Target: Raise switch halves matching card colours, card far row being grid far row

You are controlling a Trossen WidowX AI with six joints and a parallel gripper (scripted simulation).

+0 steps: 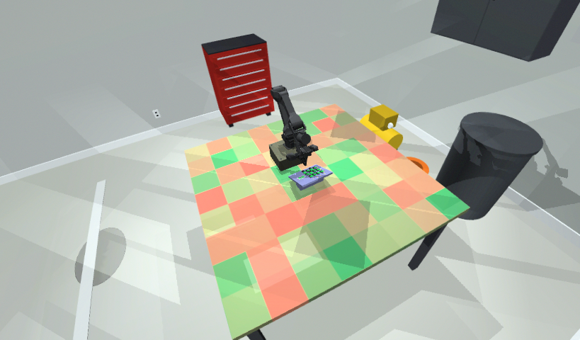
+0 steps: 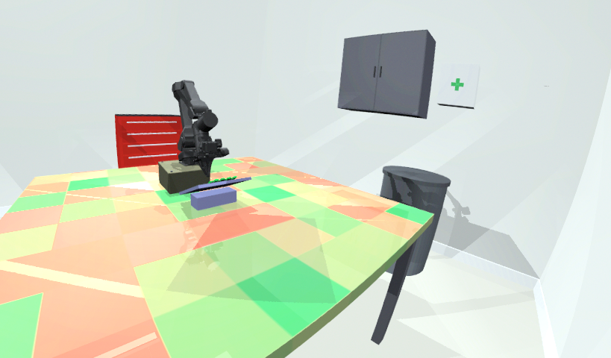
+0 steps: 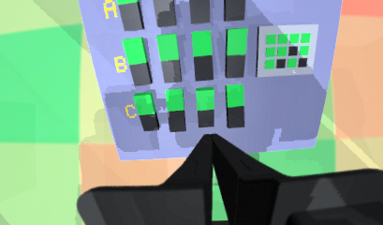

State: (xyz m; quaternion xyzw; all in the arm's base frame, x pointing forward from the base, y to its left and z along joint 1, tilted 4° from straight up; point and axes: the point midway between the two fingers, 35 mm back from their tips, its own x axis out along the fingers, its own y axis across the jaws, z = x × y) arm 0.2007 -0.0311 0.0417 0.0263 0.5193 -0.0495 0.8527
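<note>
My gripper (image 1: pixel 305 163) (image 2: pixel 207 174) (image 3: pixel 210 140) is shut and empty. In the wrist view its tips show just nearer than row C's third switch (image 3: pixel 205 99); any height gap is hard to judge. The lilac panel (image 1: pixel 314 180) (image 2: pixel 244 180) (image 3: pixel 282 112) carries green and dark grey switches; row A is partly cut off. The card (image 3: pixel 283 73) shows a far row all green, a middle row green, green, dark, green, and a near row green, dark, green, dark. B3, C2 and C4 look dark-half raised; C1, C3, B1, B2 and B4 look green-half raised, though tilts are faint.
The panel slopes on a lilac block (image 2: pixel 213 199) in front of the arm's box-shaped base (image 1: pixel 284 159) (image 2: pixel 179 177). The chequered table (image 1: pixel 280 219) (image 2: pixel 237 230) lies beneath. A red drawer cabinet (image 1: pixel 242 83) and a dark bin (image 1: pixel 474 168) stand beyond the table.
</note>
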